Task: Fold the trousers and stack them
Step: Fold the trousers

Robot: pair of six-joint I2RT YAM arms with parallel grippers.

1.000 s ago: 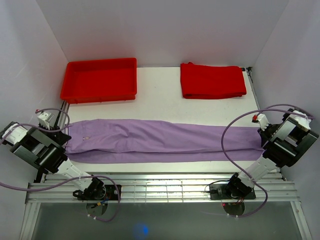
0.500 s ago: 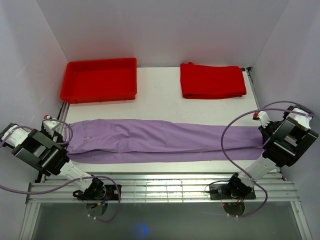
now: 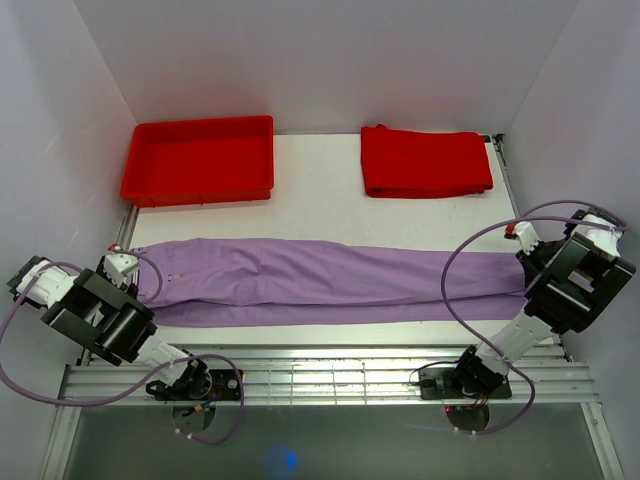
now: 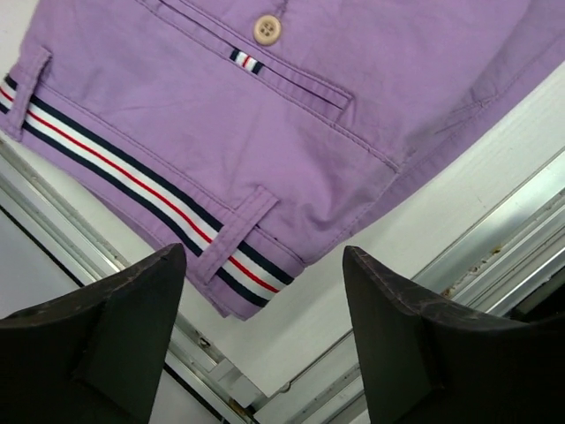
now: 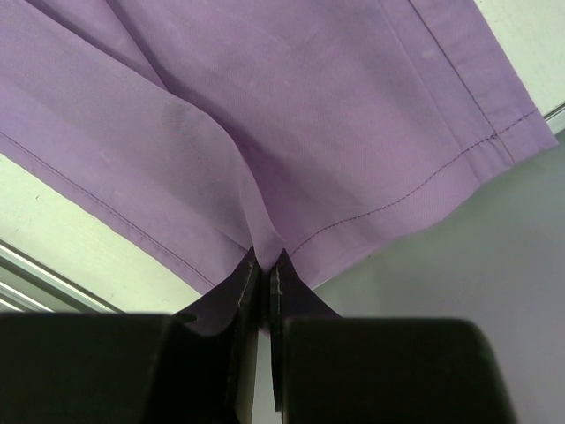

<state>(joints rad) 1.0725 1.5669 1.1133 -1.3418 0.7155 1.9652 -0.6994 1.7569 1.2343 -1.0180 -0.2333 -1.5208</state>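
Right gripper (image 5: 263, 261): the fingers are pressed together on a pinch of leg hem, and the lilac trousers (image 5: 291, 106) rise from the tips in a soft ridge with a stitched hemline. Left gripper (image 4: 263, 265): the fingers are spread wide and hold nothing. They are poised at the corner of the waistband (image 4: 132, 177), which carries a white, navy and red striped ribbon, a belt loop (image 4: 237, 237) and, further in, a pale button (image 4: 267, 29) above a welt pocket. In the top view the trousers lie flat at full length across the near half of the table (image 3: 320, 215), with the waist at left, the hems at right and the legs overlapping. The left arm (image 3: 95, 315) and right arm (image 3: 575, 280) bend outward beyond the table ends, their wrists turned in toward the cloth. A red tray (image 3: 198, 160) and a folded red garment (image 3: 425, 160) lie along the far edge, well apart from the trousers.
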